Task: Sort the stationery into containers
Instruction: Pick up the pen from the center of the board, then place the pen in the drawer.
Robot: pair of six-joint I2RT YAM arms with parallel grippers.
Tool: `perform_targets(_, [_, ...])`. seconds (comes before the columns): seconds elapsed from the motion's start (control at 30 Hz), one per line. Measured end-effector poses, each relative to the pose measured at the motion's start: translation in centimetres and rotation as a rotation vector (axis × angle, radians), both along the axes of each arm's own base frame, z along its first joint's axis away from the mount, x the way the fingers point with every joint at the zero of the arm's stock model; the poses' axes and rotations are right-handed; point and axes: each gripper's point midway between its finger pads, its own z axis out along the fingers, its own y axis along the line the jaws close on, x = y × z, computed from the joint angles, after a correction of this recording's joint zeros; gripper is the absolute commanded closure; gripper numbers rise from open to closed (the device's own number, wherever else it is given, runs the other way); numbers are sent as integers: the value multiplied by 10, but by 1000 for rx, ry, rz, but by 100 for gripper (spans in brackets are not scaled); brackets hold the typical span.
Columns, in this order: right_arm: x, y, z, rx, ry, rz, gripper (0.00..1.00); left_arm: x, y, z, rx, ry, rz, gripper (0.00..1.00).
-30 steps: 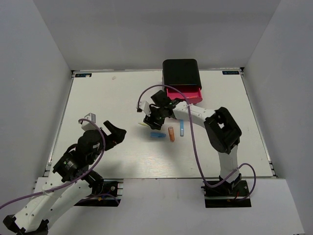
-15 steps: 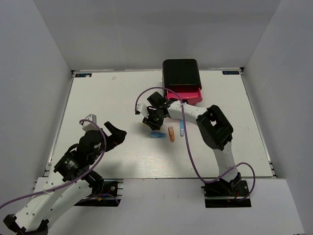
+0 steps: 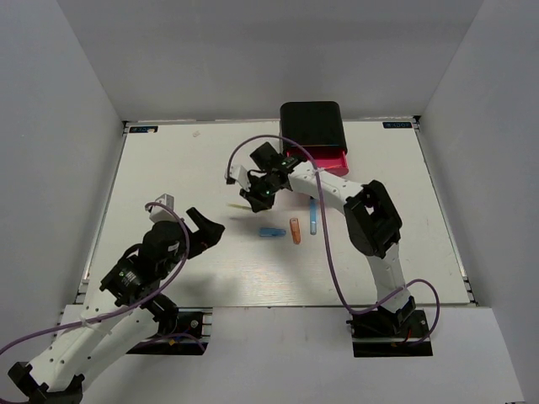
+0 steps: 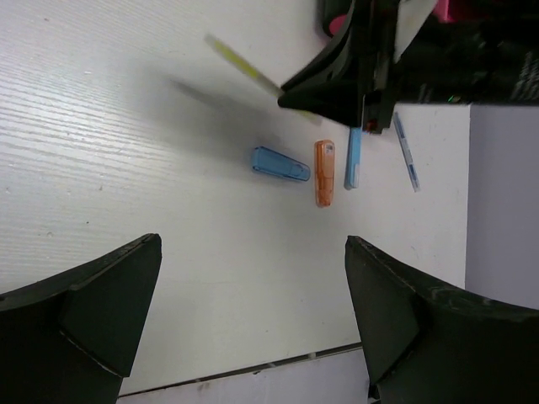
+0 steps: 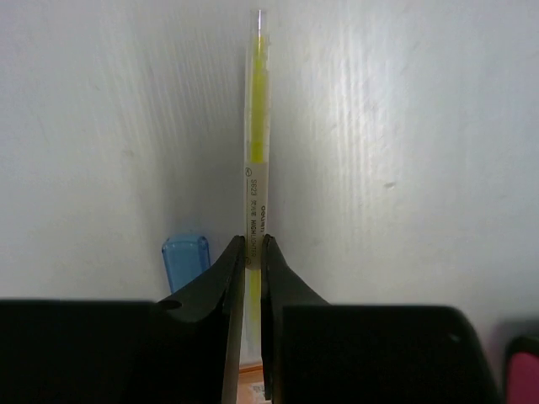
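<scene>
Right pincer (image 3: 253, 197) was clenched on the yellow-green stick (image 5: 256, 126), fingertips (image 5: 232, 261) pinching it near its lower end in the right wrist view. The printed label was just above the grip and the rest of the stick stuck out past the tips. The stick sat in front of the black cabinet (image 3: 312, 124) and off to its left. In the left wrist view its shadow fell apart from it, so I read it as lifted off the tabletop (image 3: 185, 168).

The cabinet's pink drawer (image 3: 324, 160) was pulled open toward the arms.

Loose pieces lay on the tabletop in front of the cabinet, beyond the open drawer:
- Light-blue cylinder (image 3: 271, 232), leftmost, lying flat.
- Orange cylinder (image 3: 295, 231), just right of it, not touching.
- Grey-blue stick (image 3: 312, 217), right of the orange one and a bit closer to the cabinet.
- Blue pen (image 4: 407, 151), seen only in the left wrist view, beside the grey-blue stick.

Left pincer (image 3: 202, 229) was released, jaws wide apart with nothing between them. It was well away from the cabinet on the front-left, above bare tabletop.
</scene>
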Motion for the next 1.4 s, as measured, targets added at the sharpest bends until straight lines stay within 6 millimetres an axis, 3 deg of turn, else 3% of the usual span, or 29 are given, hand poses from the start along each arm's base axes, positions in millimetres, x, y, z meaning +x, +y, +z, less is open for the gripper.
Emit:
perform_targets(0.13, [10,24,57,142,-37,11,100,3,-6,6,-16,-26,-25,1])
perform_targets(0.27, [9,25,122,273,-58,-19,100,5,-15,12,-37,-62,-62,1])
perform_targets(0.47, [25,-6,224,446,-215,-111,100,10,-28,10,-43,-74,-118,1])
perform_targets(0.57, [41,-35,255,488,-316,-168,100,12,-35,2,-31,-61,-142,1])
perform_targets(0.63, [52,-55,258,481,-357,-204,100,14,-38,0,-25,-56,-155,1])
perform_targets(0.7, [62,-75,247,454,-388,-230,100,15,-41,1,-28,-60,-167,1])
perform_targets(0.9, [81,-130,174,315,-359,-281,100,19,-48,2,-26,-74,-195,1])
perform_targets(0.97, [85,-144,162,290,-353,-288,100,20,-50,2,-27,-74,-203,1])
perform_targets(1.4, [107,-178,165,274,-470,-192,100,22,-58,-6,-20,-59,-236,1])
